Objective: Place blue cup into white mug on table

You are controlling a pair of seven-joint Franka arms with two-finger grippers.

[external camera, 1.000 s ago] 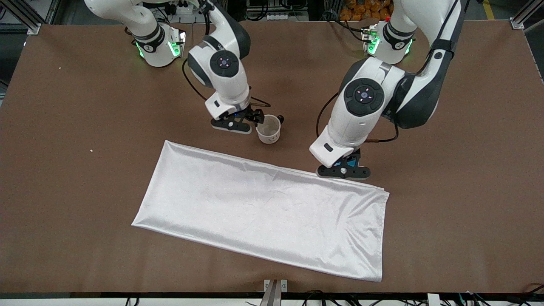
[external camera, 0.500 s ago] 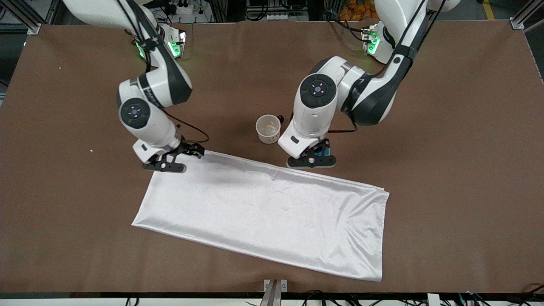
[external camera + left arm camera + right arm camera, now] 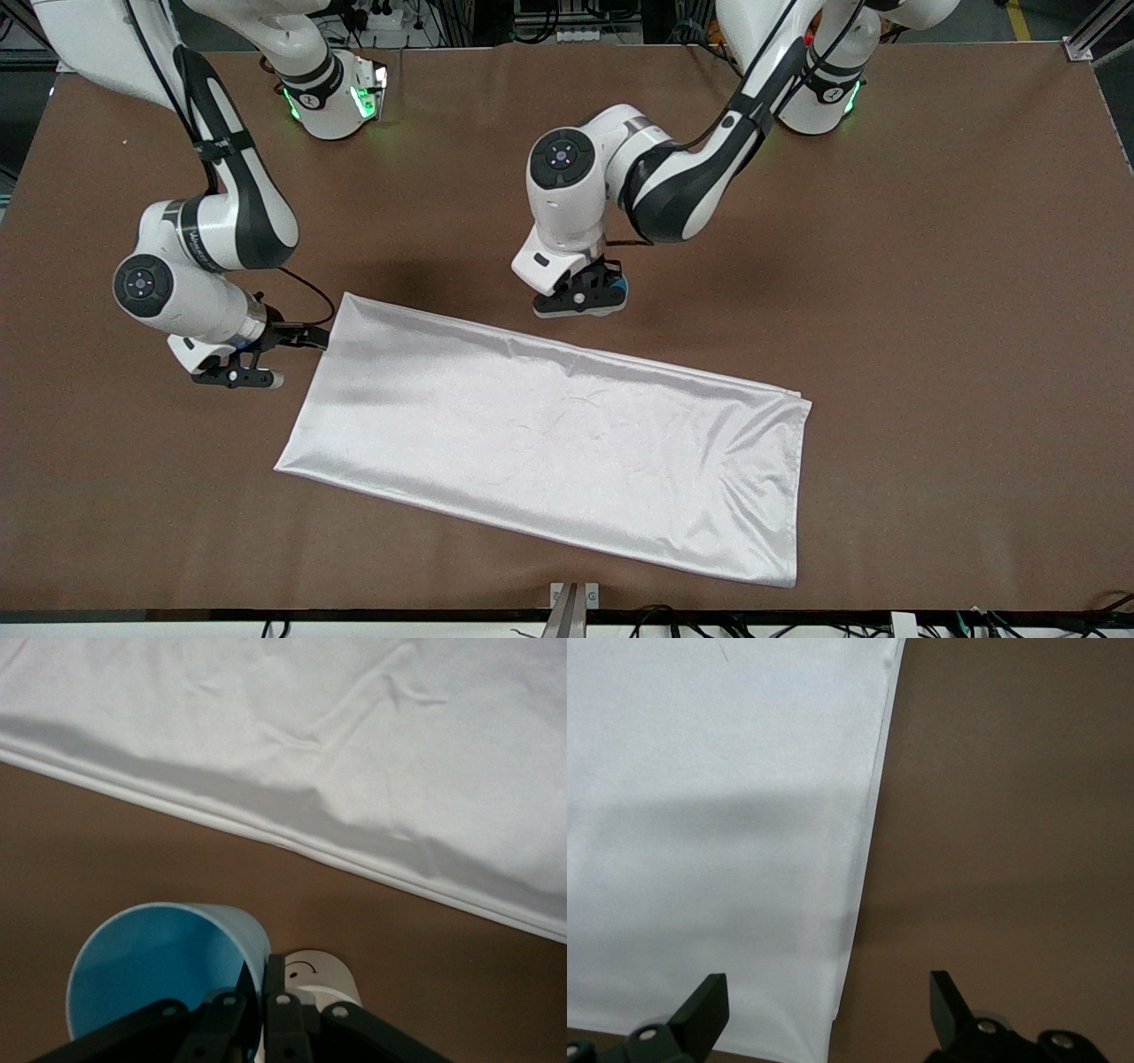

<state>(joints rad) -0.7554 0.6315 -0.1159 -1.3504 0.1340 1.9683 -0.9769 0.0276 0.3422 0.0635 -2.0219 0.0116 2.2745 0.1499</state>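
The blue cup (image 3: 164, 967) is held by its rim in the left gripper (image 3: 592, 292), over mid-table beside the white mug (image 3: 312, 978) — carrying is under way. Next, centring above the mug is called for. The right gripper (image 3: 266, 350) is moving, wide open, at the cloth (image 3: 549, 443) corner.

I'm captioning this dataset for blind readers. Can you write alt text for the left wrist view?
The left gripper is shut on the rim of the blue cup, held above the brown table with its open mouth toward the camera. Part of the white mug, with a smiley face, shows just past the fingers, and the white cloth lies farther off.
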